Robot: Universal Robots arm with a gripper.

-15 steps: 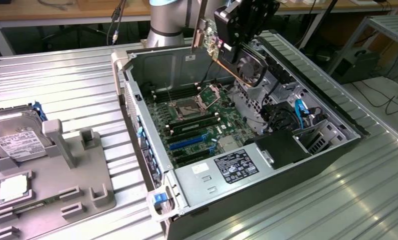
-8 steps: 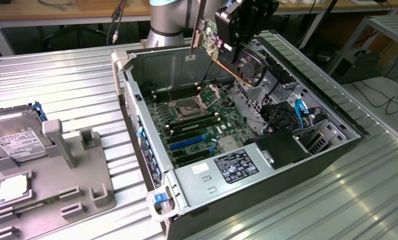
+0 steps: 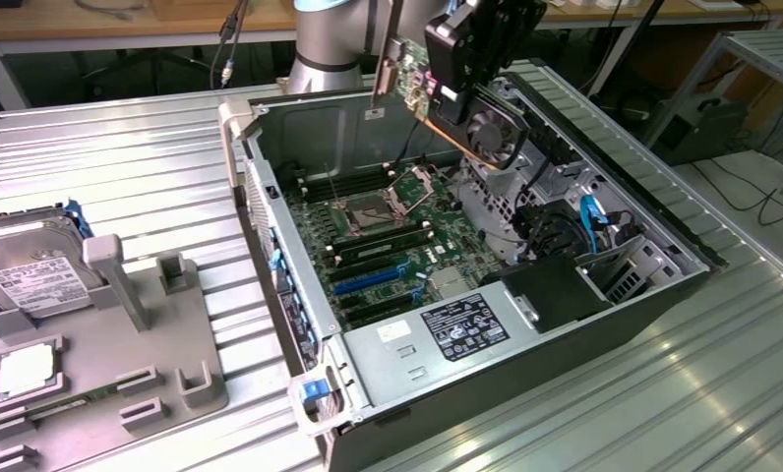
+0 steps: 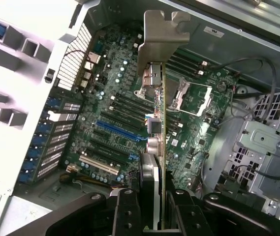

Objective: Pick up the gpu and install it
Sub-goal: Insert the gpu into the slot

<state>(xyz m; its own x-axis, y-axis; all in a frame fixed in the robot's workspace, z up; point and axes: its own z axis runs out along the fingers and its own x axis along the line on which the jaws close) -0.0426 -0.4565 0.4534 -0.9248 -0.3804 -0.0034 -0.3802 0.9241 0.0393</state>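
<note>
The gpu (image 3: 494,130) hangs in the air above the far end of the open computer case (image 3: 300,324), tilted, with its black fan face and green board edge showing. My gripper (image 3: 468,87) is shut on it from above. In the wrist view I look along the gpu (image 4: 160,132) edge-on, its silver end bracket (image 4: 162,39) pointing away from me. The gripper (image 4: 154,214) clamps the card between its two black fingers (image 4: 127,209). Below the card lies the motherboard (image 4: 194,142) with a blue expansion slot (image 4: 117,130), and the card is clear of it.
A silver hard drive (image 3: 25,261) and a small square processor chip (image 3: 27,369) rest on a grey fixture (image 3: 168,374) at the exterior view's left. Inside the case are the processor socket (image 3: 365,211), a labelled power supply (image 3: 457,329) and a drive cage with cables (image 3: 588,221).
</note>
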